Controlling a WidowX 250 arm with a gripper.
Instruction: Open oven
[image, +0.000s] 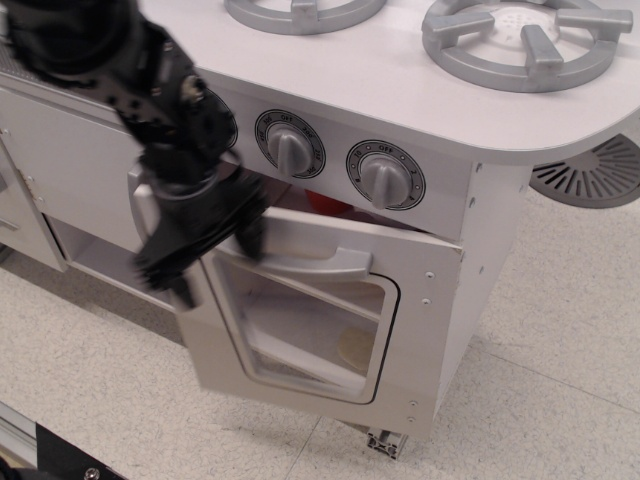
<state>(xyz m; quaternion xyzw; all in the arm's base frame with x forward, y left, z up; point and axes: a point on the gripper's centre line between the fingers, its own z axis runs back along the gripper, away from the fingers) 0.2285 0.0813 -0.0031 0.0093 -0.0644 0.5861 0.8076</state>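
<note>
I have the claw (205, 245), too motion-blurred for me to tell its spread, hooked at the left end of the oven door handle (300, 262) below the knobs (385, 180), because pulling there tips the oven door (310, 320) outward, now ajar.

Single view looked down from above and in front, angled left, close on the white toy-kitchen oven (330, 310).

oven (330, 330): matt white panels, clear glossy window | gripper (205, 240): black, blurred, maybe plastic | floor (540, 400): speckled, smooth
</note>
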